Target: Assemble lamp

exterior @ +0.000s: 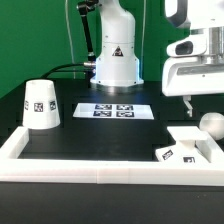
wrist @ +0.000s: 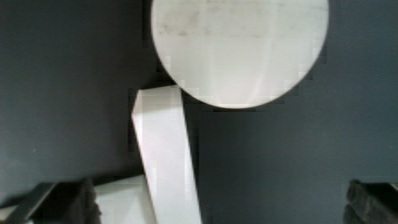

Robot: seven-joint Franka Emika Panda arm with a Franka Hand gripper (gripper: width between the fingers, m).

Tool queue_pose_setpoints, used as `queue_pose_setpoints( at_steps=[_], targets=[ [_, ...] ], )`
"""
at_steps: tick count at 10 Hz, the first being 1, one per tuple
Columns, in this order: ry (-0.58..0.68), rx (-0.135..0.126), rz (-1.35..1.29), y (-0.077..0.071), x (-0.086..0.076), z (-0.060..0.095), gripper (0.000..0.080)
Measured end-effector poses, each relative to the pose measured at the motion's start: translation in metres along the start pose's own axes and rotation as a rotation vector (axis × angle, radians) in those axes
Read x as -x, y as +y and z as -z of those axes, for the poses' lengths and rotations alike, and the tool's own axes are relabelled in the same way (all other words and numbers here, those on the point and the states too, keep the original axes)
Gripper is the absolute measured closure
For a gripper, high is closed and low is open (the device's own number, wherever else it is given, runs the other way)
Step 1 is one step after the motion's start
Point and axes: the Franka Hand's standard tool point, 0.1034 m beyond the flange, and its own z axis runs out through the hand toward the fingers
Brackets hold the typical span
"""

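Observation:
The white tapered shade (exterior: 40,105) stands on the black table at the exterior view's left, a tag on its side. The flat square base (exterior: 186,138) lies at the right front, tags on its near edge. The ball-topped bulb (exterior: 210,123) sits just behind the base, at its right. My gripper (exterior: 186,102) hangs above the table, close to the bulb and above it. In the wrist view the bulb's round top (wrist: 240,50) fills the upper part, and a white edge (wrist: 169,150), probably the low wall's, runs below it. The gripper (wrist: 214,205) is open and empty, its dark fingertips (wrist: 54,205) wide apart.
The marker board (exterior: 112,110) lies flat in the middle of the table, in front of the robot's white pedestal (exterior: 115,60). A low white wall (exterior: 100,172) runs along the table's front and left side. Black cables lie behind the shade.

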Motion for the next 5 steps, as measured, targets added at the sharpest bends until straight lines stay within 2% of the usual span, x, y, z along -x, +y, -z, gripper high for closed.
queue_pose_setpoints(
  at_steps=[2,3,5],
  targets=[
    [-0.020,0.001,-0.068,-0.009,0.029,-0.003,0.0101],
    [-0.029,0.005,-0.061,-0.011,0.039,-0.005,0.0101],
    [-0.053,0.015,-0.048,-0.007,0.038,-0.006,0.0101]
  ],
)
